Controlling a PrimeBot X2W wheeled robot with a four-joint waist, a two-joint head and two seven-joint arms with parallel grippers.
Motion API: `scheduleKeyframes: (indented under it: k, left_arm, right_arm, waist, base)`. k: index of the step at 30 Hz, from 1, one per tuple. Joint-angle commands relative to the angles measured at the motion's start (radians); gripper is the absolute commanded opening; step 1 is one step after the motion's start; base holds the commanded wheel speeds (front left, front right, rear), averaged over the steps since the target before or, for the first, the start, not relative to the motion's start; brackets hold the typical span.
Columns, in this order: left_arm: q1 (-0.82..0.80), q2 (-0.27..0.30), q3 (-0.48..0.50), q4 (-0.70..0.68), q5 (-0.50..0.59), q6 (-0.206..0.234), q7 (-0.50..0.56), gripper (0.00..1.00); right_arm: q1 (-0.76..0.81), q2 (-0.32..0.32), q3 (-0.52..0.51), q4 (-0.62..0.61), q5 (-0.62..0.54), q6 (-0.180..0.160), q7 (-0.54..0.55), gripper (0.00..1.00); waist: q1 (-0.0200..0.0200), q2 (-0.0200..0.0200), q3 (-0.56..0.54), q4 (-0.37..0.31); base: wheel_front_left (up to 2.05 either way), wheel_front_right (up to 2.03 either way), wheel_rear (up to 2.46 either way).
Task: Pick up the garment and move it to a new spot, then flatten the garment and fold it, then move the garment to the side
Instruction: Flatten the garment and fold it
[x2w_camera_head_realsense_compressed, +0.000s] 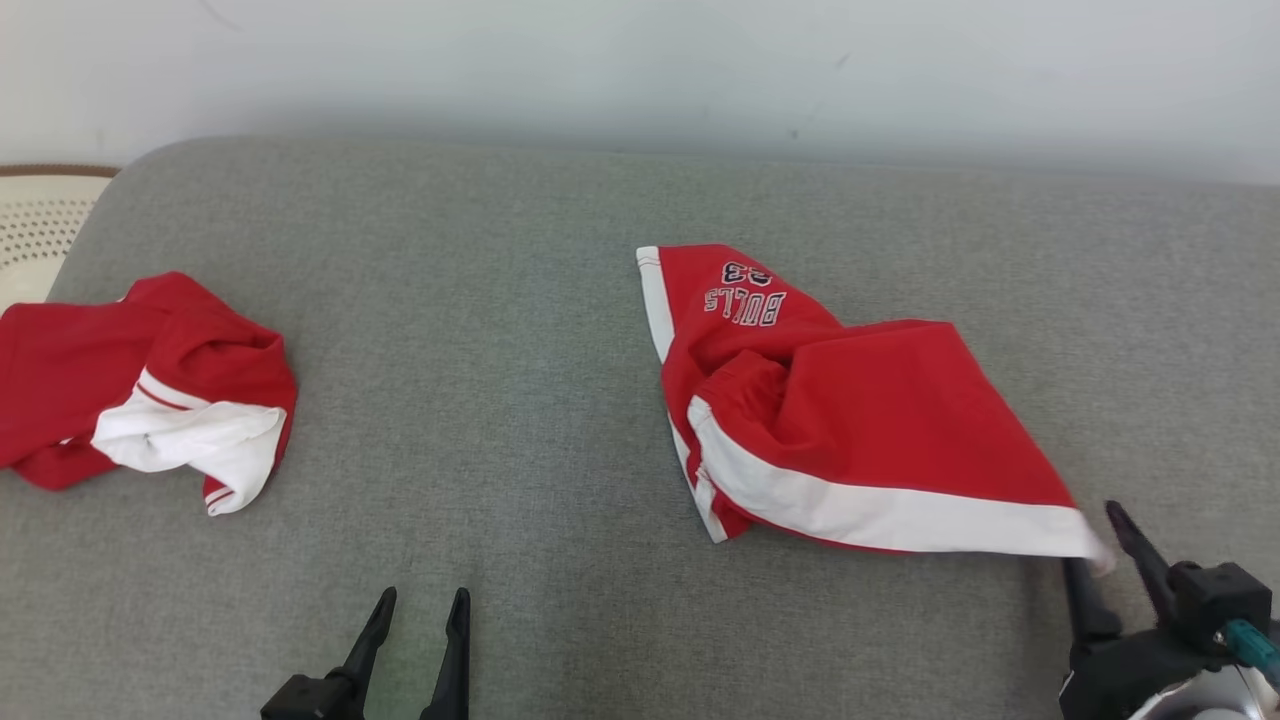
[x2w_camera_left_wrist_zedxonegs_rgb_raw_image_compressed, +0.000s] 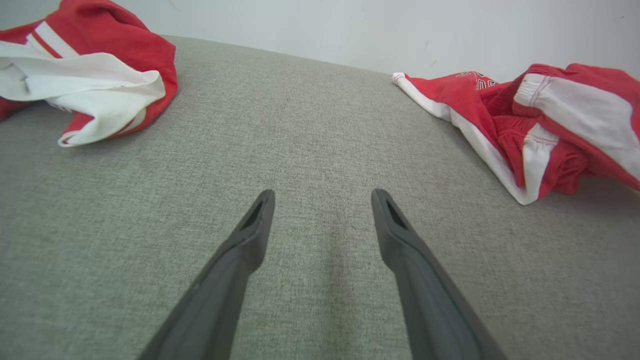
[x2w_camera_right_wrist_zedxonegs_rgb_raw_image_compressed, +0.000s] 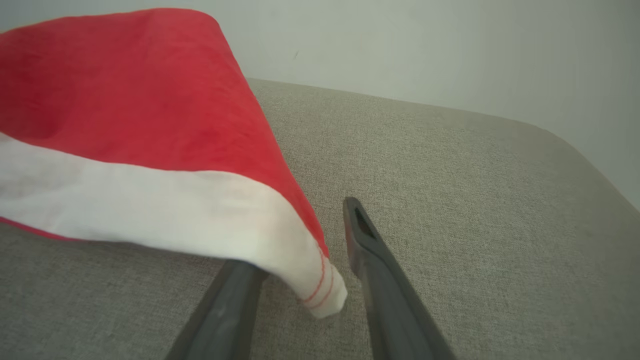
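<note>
Currently, the garment (x2w_camera_head_realsense_compressed: 850, 420) lies crumpled on the grey cushion (x2w_camera_head_realsense_compressed: 500, 400), right of centre. Its white-banded corner drapes over one finger of the right gripper (x2w_camera_head_realsense_compressed: 1092, 540), whose jaws stand parted, clamping nothing. The left gripper (x2w_camera_head_realsense_compressed: 425, 598) is wide open and empty.

Count: two red-and-white garments on one grey upholstered surface (x2w_camera_head_realsense_compressed: 500, 350); the left garment (x2w_camera_head_realsense_compressed: 150, 390) lies crumpled at the left, and the right garment (x2w_camera_head_realsense_compressed: 850, 420) lies right of centre, with one printed team name and one number at its far end. Two grippers at the near edge, the left gripper (x2w_camera_head_realsense_compressed: 425, 595) and the right gripper (x2w_camera_head_realsense_compressed: 1095, 540), each with two dark fingers (x2w_camera_left_wrist_zedxonegs_rgb_raw_image_compressed: 240, 260), four in all. One cream perforated object (x2w_camera_head_realsense_compressed: 40, 225) at the far left, cut off by the frame edge; one pale wall (x2w_camera_head_realsense_compressed: 640, 70) at the far side.
</note>
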Motion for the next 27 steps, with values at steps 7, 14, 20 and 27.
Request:
scheduleKeyframes:
  k: [7,14,20,27]
  left_arm:
    - [0.031,0.001,0.026,0.012,0.021,-0.003,-0.004,1.00]
    - [0.056,0.001,0.049,0.007,0.038,-0.011,-0.004,1.00]
    - [0.061,0.001,0.053,-0.002,0.041,-0.012,-0.004,1.00]
    - [0.033,0.001,0.031,-0.010,0.033,-0.022,-0.004,1.00]
  right_arm:
    - [0.098,0.055,-0.052,-0.064,-0.008,-0.001,0.000,1.00]
    - [0.154,0.117,-0.055,-0.138,-0.004,-0.001,0.000,1.00]
    - [0.171,0.150,-0.038,-0.184,-0.003,-0.001,0.000,1.00]
    - [0.153,0.158,0.004,-0.224,0.018,-0.001,0.000,1.00]
  waist:
    - [0.0000,0.0000,-0.040,-0.054]
    - [0.0000,0.0000,-0.073,-0.110]
    - [0.0000,0.0000,-0.074,-0.145]
    - [0.0000,0.0000,-0.066,-0.173]
  base:
    - [0.00,0.00,0.00]
    - [0.00,0.00,0.00]
    - [0.00,0.00,0.00]
    - [0.00,0.00,0.00]
